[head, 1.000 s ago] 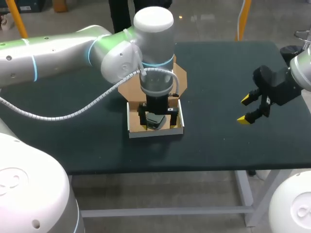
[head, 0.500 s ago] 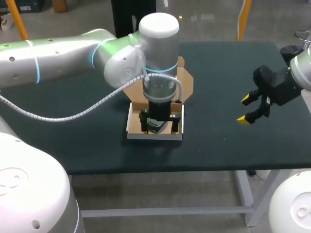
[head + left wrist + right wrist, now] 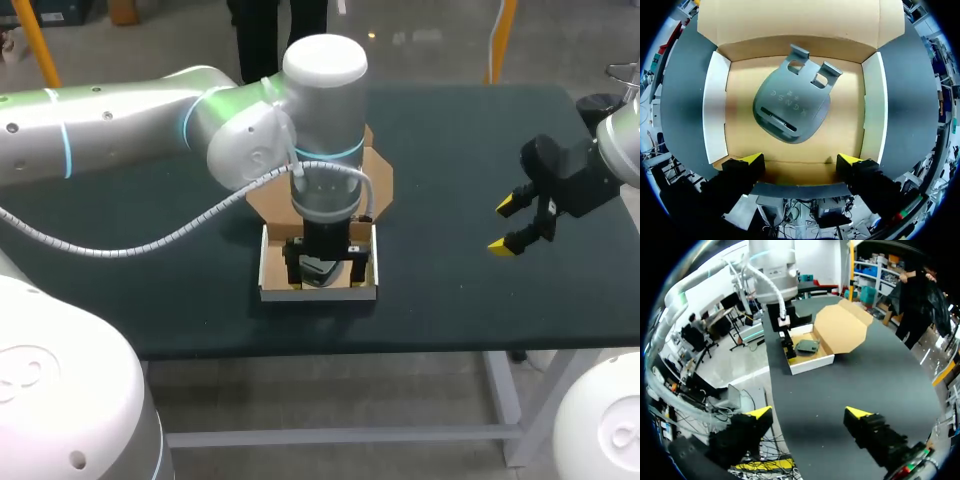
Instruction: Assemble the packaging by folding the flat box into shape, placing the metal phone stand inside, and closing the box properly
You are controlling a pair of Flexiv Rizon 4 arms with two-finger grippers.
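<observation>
Box [image 3: 716,107] now squarer; grey stand [image 3: 790,107] seemingly flat.

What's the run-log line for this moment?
phone stand: lying flat in cardboard box | lid: open | left gripper: open, fingers inside box, empty | right gripper: open, empty, off to the side
</observation>
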